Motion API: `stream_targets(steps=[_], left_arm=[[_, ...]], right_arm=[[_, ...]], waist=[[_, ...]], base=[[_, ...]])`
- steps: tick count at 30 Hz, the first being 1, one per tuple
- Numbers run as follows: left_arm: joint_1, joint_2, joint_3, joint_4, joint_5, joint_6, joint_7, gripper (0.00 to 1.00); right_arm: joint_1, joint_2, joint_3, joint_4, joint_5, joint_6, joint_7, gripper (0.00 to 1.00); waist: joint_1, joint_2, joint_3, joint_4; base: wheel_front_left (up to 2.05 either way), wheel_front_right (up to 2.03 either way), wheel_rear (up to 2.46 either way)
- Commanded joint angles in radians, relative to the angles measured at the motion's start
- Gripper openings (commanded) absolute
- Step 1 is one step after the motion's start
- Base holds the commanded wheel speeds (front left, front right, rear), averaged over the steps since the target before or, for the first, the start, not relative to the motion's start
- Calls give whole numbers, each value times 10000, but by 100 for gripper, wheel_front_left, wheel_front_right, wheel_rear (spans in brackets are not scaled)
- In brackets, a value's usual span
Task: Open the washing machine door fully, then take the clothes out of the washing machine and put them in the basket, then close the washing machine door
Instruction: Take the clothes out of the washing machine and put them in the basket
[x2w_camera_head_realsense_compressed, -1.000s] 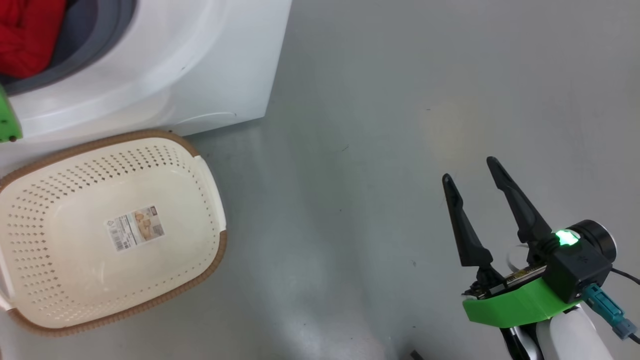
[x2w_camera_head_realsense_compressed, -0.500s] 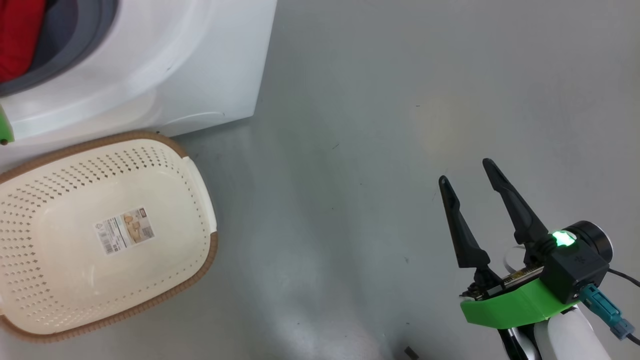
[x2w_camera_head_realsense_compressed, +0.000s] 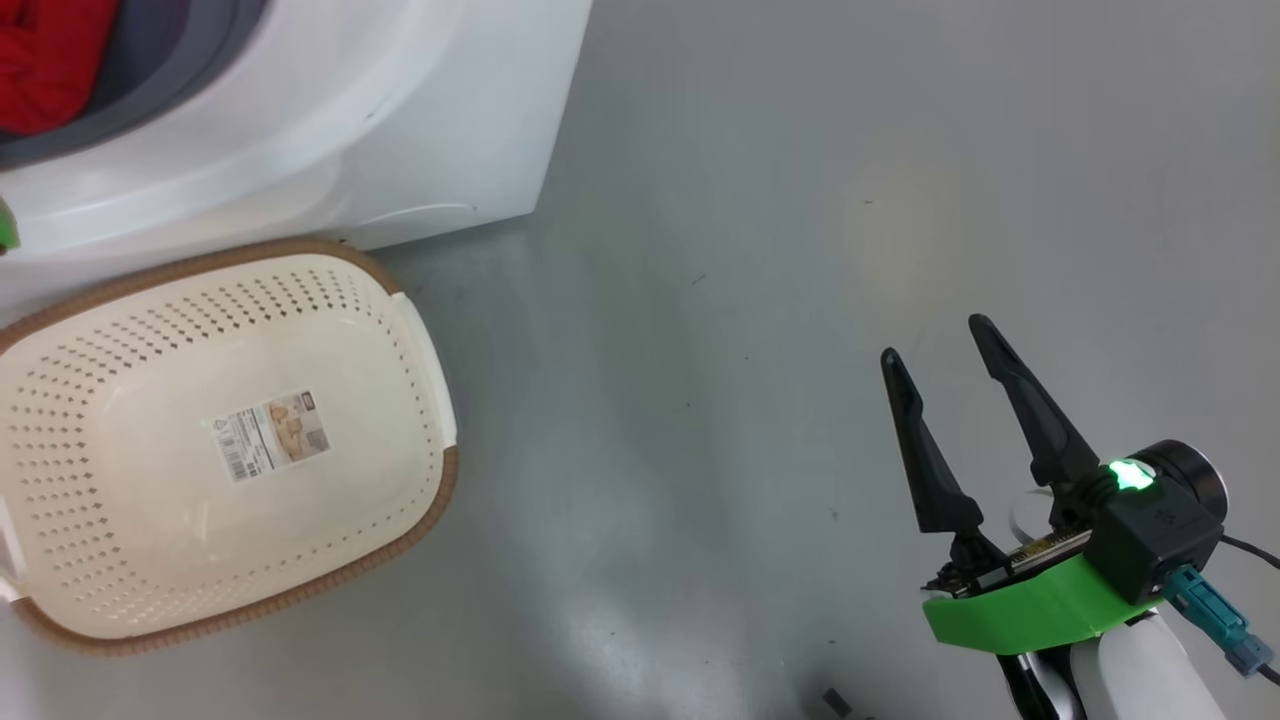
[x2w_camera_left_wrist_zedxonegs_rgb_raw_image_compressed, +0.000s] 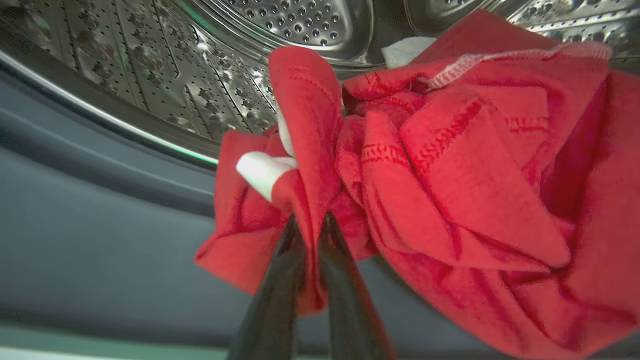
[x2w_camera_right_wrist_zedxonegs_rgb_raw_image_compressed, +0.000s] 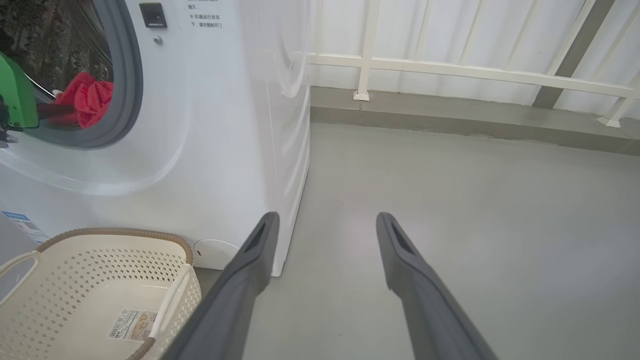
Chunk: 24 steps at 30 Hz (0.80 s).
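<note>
The left gripper was clamped on a fold of the red clothes. The clothes lay bunched at the mouth of the steel drum of the white washing machine, over its grey gasket. The cream basket sat on the grey floor just in front of the machine, with a paper label on its bottom. Well to the right, the right gripper hovered with its jaws spread, holding nothing.
</note>
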<state>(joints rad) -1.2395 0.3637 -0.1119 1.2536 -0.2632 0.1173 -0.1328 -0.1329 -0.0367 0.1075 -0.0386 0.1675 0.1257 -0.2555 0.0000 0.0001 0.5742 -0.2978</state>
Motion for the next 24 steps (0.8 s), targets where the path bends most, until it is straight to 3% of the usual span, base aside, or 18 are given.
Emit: stream_targets(steps=[1,14,24], left_arm=[[-13,445,218,-359,-134,-112,-391,0],[679,200,720,-1788,-906,-980,-1254,0],[1903,-62,958,-3836,-1130,-1163,-1287,0]], right_arm=[[-180,-135,131,-215,81,50,-63,100],[-247,-135,42,-201,130,50,-63,100],[-270,-135,-10,-184,142,50,-63,100]], waist=[[0,-1,35,97],[0,-1,0,442],[0,-1,-198,663]], base=[[0,0,0],[0,0,0],[0,0,0]])
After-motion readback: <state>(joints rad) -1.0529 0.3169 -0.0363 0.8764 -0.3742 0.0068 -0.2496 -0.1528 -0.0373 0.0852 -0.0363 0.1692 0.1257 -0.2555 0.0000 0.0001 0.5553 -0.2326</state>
